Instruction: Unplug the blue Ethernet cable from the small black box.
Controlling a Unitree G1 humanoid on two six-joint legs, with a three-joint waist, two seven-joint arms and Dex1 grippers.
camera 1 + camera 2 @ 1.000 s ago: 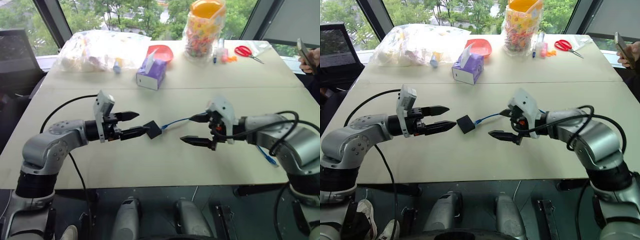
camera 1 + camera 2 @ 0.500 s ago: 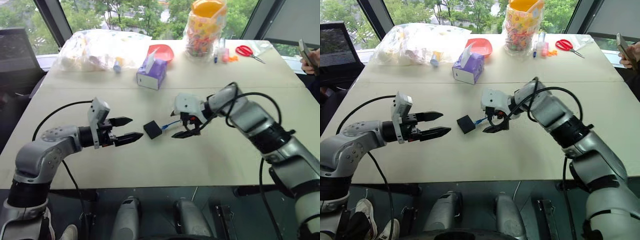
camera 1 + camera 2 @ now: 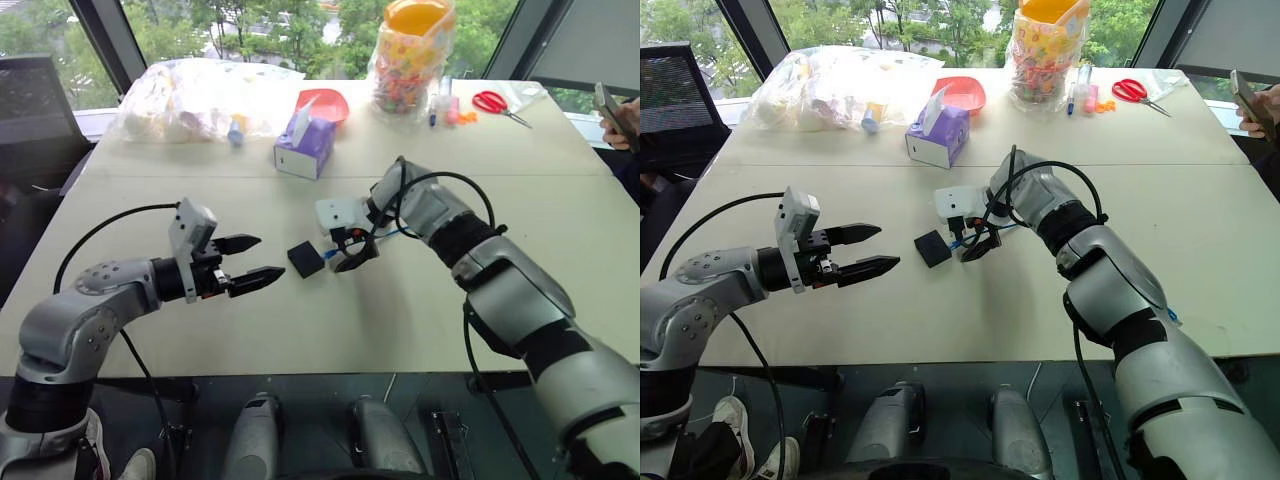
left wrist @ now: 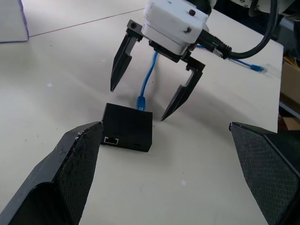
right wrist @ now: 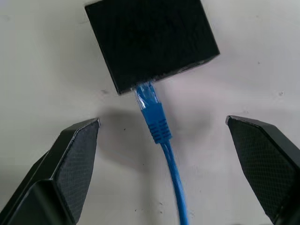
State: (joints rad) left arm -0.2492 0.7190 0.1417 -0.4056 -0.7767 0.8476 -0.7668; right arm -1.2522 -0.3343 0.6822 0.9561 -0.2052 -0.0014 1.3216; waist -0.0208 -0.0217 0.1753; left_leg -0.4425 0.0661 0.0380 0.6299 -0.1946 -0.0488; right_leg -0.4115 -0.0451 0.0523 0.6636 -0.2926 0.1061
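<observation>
**Cable still plugged, both grippers empty**

Beige surface [image 3: 300, 330], seam running across mid-depth. Near side: left gripper [image 3: 252, 259] hangs just off it, fingers apart, holding nothing, pointing at the small black box [image 3: 305, 259], which lies flat mid-surface. Right gripper [image 3: 345, 257] angles down just beyond the box, fingers spread either side of the blue Ethernet cable [image 5: 159, 126], not touching it; plug seated in the box. Further back: purple tissue box [image 3: 303, 146], red bowl [image 3: 322, 103], clear bag [image 3: 200, 97], candy jar [image 3: 410, 55], red scissors [image 3: 494, 103]. Behind, window [image 3: 270, 25] with trees outside. Person's hand with phone [image 3: 612, 108] at far right edge.
</observation>
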